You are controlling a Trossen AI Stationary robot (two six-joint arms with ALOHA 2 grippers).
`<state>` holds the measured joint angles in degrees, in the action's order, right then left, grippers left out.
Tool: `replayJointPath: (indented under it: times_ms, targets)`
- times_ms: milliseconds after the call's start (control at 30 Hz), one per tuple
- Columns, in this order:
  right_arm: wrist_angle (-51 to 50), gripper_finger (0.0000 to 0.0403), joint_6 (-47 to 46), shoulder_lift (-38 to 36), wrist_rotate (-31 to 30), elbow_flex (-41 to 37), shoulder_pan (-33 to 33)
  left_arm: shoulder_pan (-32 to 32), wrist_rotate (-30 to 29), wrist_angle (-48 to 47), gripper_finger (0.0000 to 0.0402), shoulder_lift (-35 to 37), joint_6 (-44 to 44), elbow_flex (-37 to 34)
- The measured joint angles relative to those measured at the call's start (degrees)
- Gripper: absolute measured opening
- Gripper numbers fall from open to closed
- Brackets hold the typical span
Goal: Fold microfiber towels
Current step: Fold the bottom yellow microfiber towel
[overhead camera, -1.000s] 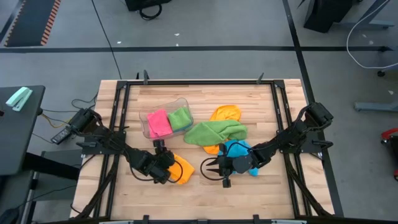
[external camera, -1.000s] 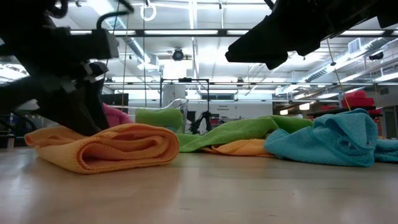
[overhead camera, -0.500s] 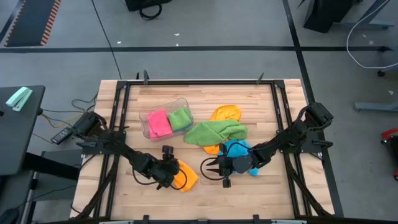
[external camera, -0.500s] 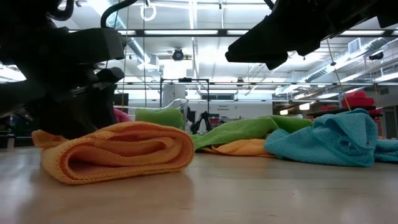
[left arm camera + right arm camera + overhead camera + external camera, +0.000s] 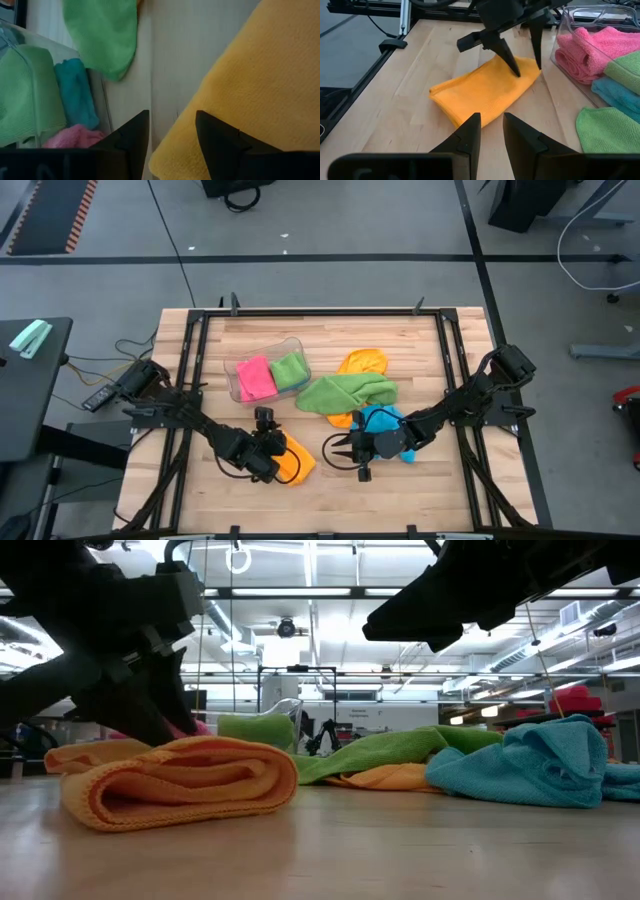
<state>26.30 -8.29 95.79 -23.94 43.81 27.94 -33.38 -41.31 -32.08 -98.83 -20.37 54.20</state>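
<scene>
1. A soft orange microfiber towel (image 5: 180, 782), folded over into a thick rounded roll, lies on the front left part of the pale wooden slatted table (image 5: 330, 490).
2. The left gripper (image 5: 520, 62) stands with its two dark fingertips astride the far edge of that folded towel, jaws spread apart; nothing is lifted.
3. The right gripper (image 5: 333, 451) hovers just right of the towel, jaws a small way apart and empty, above a crumpled sky-blue microfiber cloth (image 5: 530, 765).
4. Behind lie a sprawled green cloth (image 5: 345, 392) over a second orange cloth (image 5: 362, 361).
5. A clear plastic tub (image 5: 263, 367) holds folded pink, green and blue cloths.
6. Beyond is grey floor and a brightly lit workshop.
</scene>
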Motion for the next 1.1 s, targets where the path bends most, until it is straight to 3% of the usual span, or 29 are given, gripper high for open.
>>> replayJointPath:
  times_ms: [233, 733, 1100]
  targets:
    - [0.82, 0.0092, 0.04, 0.0, 0.0, 0.0, 0.0, -1.56, 0.62, 1.72, 0.0172, 0.0, 0.22, 0.02]
    - [1.17, 0.0092, 0.1, 0.0, 0.0, 0.0, -0.45, -4.75, 0.6, 11.35, 0.0172, 0.07, 9.47, 0.02]
    - [-4.05, 0.0092, -11.92, 0.3, 0.0, 0.0, -2.1, -4.73, 0.61, 11.27, 0.0172, 0.07, 8.86, 0.02]
